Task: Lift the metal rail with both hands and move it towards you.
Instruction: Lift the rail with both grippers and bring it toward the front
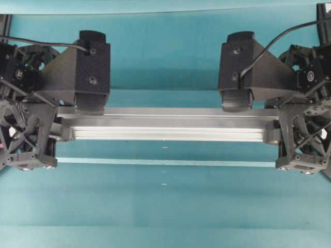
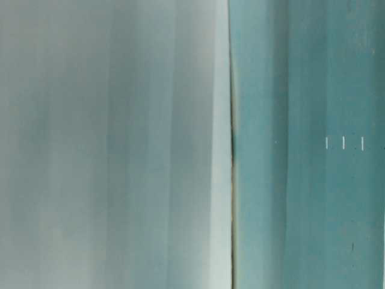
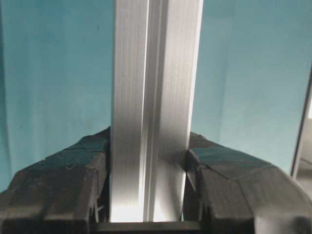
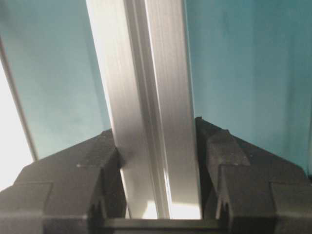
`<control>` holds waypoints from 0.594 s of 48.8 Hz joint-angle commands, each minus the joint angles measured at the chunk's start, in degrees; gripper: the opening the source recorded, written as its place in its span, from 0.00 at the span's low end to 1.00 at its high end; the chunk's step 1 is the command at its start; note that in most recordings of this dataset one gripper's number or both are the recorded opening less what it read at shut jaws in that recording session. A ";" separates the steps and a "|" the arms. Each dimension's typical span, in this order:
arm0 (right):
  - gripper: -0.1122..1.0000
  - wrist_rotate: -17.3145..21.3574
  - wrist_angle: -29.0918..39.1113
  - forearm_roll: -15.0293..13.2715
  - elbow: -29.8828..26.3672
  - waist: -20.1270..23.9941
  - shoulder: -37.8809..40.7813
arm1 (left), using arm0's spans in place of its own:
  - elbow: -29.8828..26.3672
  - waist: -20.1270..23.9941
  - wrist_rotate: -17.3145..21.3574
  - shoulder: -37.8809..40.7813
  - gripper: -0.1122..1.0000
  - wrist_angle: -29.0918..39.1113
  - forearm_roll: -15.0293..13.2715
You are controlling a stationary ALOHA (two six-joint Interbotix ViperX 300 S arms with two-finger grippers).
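Observation:
The metal rail (image 1: 165,126), a grooved silver bar, lies level across the middle of the overhead view. My left gripper (image 1: 61,126) is shut on its left end and my right gripper (image 1: 274,130) on its right end. In the left wrist view the rail (image 3: 153,73) runs straight up from between the black fingers (image 3: 80,168), which press both its sides at my left gripper (image 3: 148,156). The right wrist view shows the same: the rail (image 4: 146,68) is clamped between the pads (image 4: 229,156) of my right gripper (image 4: 156,141). The teal table looks well below the rail.
A thin pale tape strip (image 1: 165,162) runs across the teal table (image 1: 165,212) on the near side of the rail. Both black wrist housings (image 1: 90,72) (image 1: 240,64) overhang the rail's far edge. The table-level view is filled by a blurred grey surface (image 2: 108,144) beside teal.

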 commanded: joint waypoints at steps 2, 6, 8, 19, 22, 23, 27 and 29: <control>0.46 2.55 -0.88 -0.18 -0.88 -0.53 0.26 | -2.20 0.79 -1.58 -0.18 0.36 -0.97 0.26; 0.46 2.11 -0.97 -0.18 0.09 -0.88 0.26 | -1.49 1.93 -1.32 0.00 0.36 -1.14 0.44; 0.46 1.58 -1.05 -0.26 1.14 -0.97 0.18 | -0.88 2.46 -1.32 0.00 0.36 -1.32 0.44; 0.46 0.00 -5.01 -2.02 11.60 -1.67 -0.26 | 7.73 3.43 -1.93 1.14 0.36 -5.54 0.44; 0.46 -0.18 -8.53 -2.72 15.29 -1.85 -0.62 | 11.07 3.52 -1.93 1.41 0.36 -7.73 0.44; 0.46 -0.26 -9.58 -2.90 16.35 -1.93 -0.70 | 12.13 3.60 -1.93 1.49 0.36 -8.70 0.44; 0.46 -0.35 -13.54 -2.99 20.65 -2.20 -0.97 | 16.79 3.87 -1.93 1.58 0.36 -13.54 0.44; 0.46 -0.44 -15.47 -3.08 22.50 -2.29 -0.97 | 18.98 4.13 -1.93 1.49 0.36 -16.08 0.44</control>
